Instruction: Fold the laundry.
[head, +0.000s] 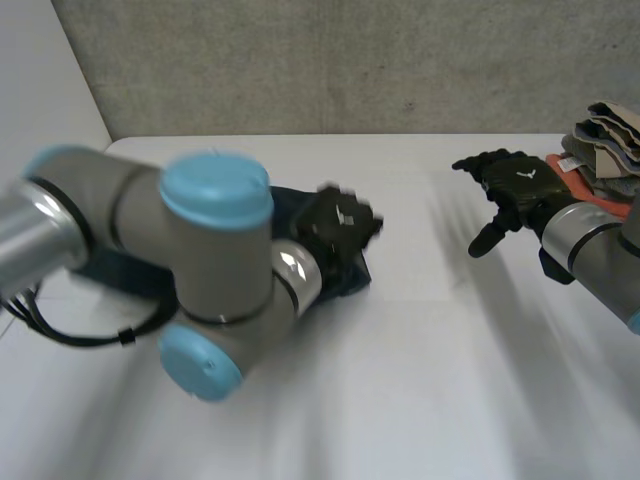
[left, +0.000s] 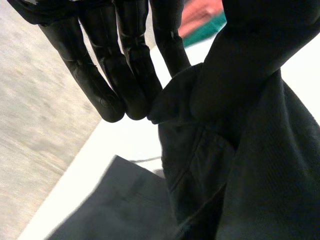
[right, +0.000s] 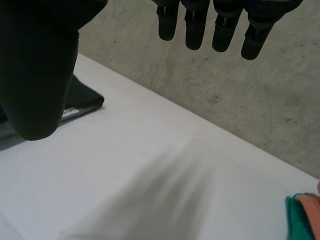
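The white tabletop runs from the near edge to a grey concrete wall. The left arm, grey with light-blue caps, reaches in from the left across the near part of the tabletop, covering much of what lies under it.

The dark garment, navy to black, lies on the left half of the tabletop, partly under that arm. In the left wrist view its cloth shows a stitched seam, and part of it is lifted into a fold above a flatter part that lies on the tabletop.

At the far right edge of the tabletop, well apart from the garment, a pile of laundry in beige and grey lies on an orange cloth. A teal cloth sits against a pink one there.

The left hand is on the garment at its right end. Its fingers and thumb close on the raised fold and pinch it between them.

The right hand hangs above the tabletop just beside the orange cloth, well apart from the garment. Its fingers are straight and spread wide from the thumb, holding nothing.

A small pale tag shows on the garment's edge in the right wrist view, too small to read.
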